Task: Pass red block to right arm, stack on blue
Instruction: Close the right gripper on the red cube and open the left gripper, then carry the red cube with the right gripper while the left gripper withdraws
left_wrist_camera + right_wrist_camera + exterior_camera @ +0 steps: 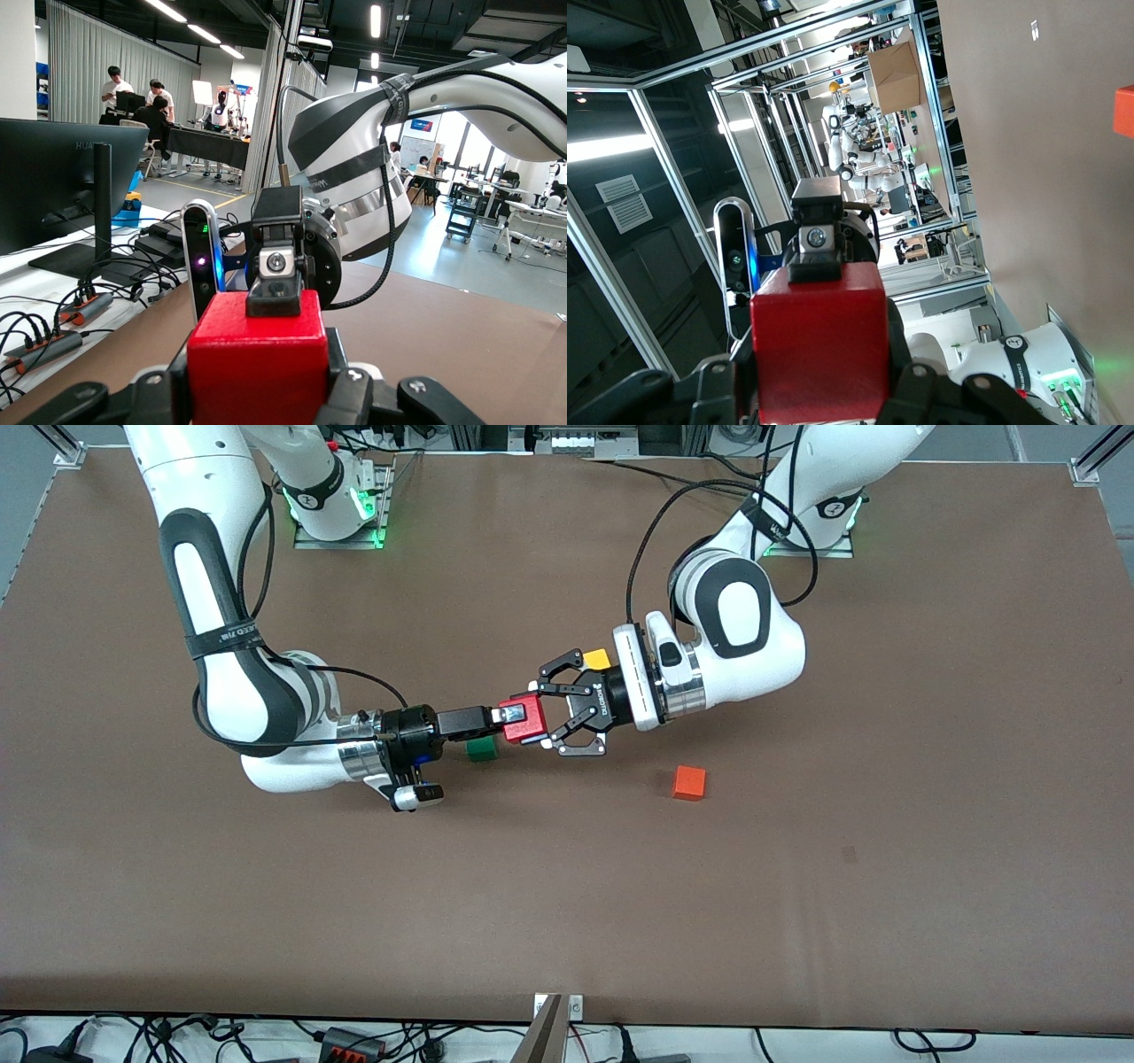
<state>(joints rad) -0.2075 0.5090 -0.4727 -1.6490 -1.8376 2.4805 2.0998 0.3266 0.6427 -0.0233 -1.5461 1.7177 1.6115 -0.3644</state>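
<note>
The red block point(524, 719) hangs in the air over the middle of the table, between both grippers. My left gripper point(540, 716) has its fingers on two sides of it. My right gripper point(498, 719) grips it from the other end. In the left wrist view the red block point(257, 354) fills the left gripper point(257, 394), with the right gripper's finger point(276, 285) on its top face. In the right wrist view the red block point(818, 336) sits in the right gripper point(818, 394). A bit of deep blue point(423, 760) shows under the right wrist; I cannot tell if it is the blue cube.
A green cube point(482, 749) lies on the table just under the handover point. A yellow cube point(597, 659) lies beside the left wrist. An orange cube point(689, 782) lies nearer the front camera, toward the left arm's end; it also shows in the right wrist view point(1125, 111).
</note>
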